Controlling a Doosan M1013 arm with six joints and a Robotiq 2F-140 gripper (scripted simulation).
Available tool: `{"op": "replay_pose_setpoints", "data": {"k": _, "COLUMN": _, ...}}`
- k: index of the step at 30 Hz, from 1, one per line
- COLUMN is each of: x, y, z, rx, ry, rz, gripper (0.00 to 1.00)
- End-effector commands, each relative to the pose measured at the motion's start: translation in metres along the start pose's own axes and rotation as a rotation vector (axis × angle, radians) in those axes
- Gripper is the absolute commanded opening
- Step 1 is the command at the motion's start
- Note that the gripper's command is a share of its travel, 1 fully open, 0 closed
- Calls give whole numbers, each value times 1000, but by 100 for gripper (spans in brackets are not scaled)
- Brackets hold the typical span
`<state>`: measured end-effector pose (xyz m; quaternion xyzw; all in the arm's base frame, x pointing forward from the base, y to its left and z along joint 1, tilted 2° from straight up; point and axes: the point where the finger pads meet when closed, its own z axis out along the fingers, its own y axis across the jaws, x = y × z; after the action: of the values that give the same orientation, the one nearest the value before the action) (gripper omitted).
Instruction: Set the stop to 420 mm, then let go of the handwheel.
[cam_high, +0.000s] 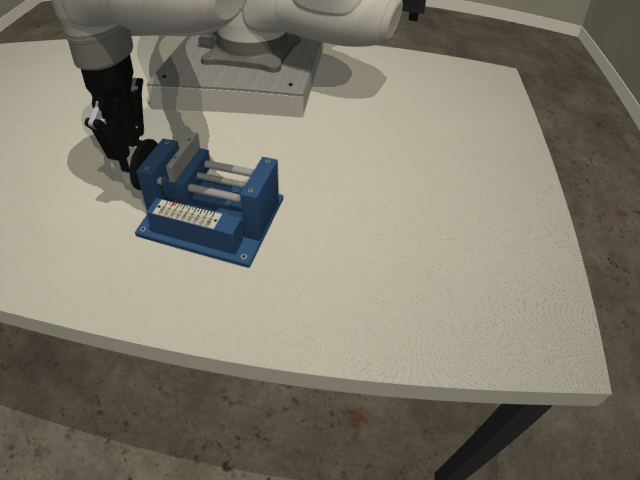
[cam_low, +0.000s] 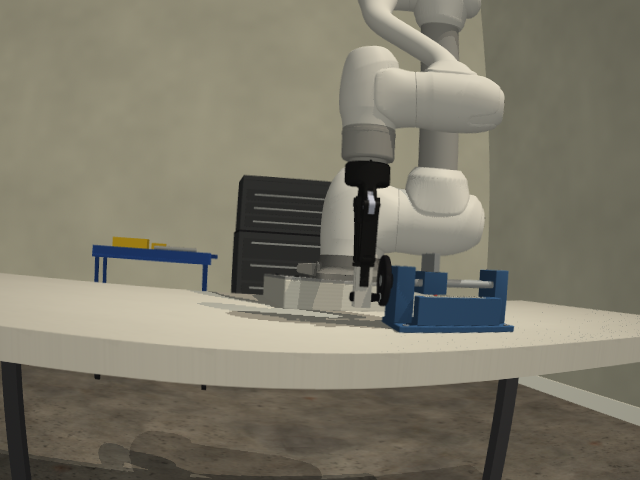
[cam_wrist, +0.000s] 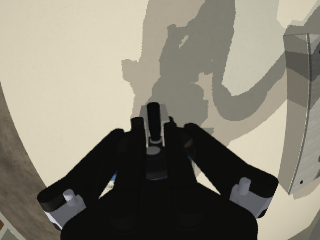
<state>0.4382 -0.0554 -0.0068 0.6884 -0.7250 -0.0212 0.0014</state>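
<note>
A blue stop fixture (cam_high: 206, 206) stands on the table at the left. It has a black handwheel (cam_high: 137, 162) on its left end, a grey stop block (cam_high: 183, 155) on steel rods, and a white scale (cam_high: 188, 212) with a red pointer (cam_high: 174, 203) near the scale's left end. My gripper (cam_high: 123, 164) points down beside the wheel's lower outer side and is shut on the wheel's small black crank handle (cam_wrist: 154, 127). In the side view the fingers (cam_low: 364, 295) reach down just left of the handwheel (cam_low: 384, 286). The scale's numbers are too small to read.
The arm's grey base pedestal (cam_high: 232, 77) stands behind the fixture. A dark drawer cabinet (cam_low: 281, 232) and a small blue table (cam_low: 154, 255) with a yellow item stand beyond the table. The table's left edge is out of view.
</note>
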Motion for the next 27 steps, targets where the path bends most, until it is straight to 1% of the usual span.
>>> {"op": "replay_pose_setpoints", "data": {"k": 1, "x": 0, "y": -14, "z": -1, "rx": 6, "ry": 4, "rz": -5, "gripper": 4}}
{"op": "replay_pose_setpoints", "data": {"k": 5, "x": 0, "y": -23, "z": -6, "rx": 6, "ry": 4, "rz": -5, "gripper": 4}}
{"op": "replay_pose_setpoints", "data": {"k": 7, "x": 0, "y": -23, "z": -6, "rx": 6, "ry": 4, "rz": -5, "gripper": 4}}
{"op": "replay_pose_setpoints", "data": {"k": 13, "x": 0, "y": -32, "z": -20, "rx": 6, "ry": 4, "rz": -5, "gripper": 4}}
{"op": "replay_pose_setpoints", "data": {"k": 22, "x": 0, "y": -31, "z": -38, "rx": 6, "ry": 4, "rz": -5, "gripper": 4}}
{"op": "replay_pose_setpoints", "data": {"k": 27, "x": 0, "y": -29, "z": -43, "rx": 6, "ry": 4, "rz": -5, "gripper": 4}}
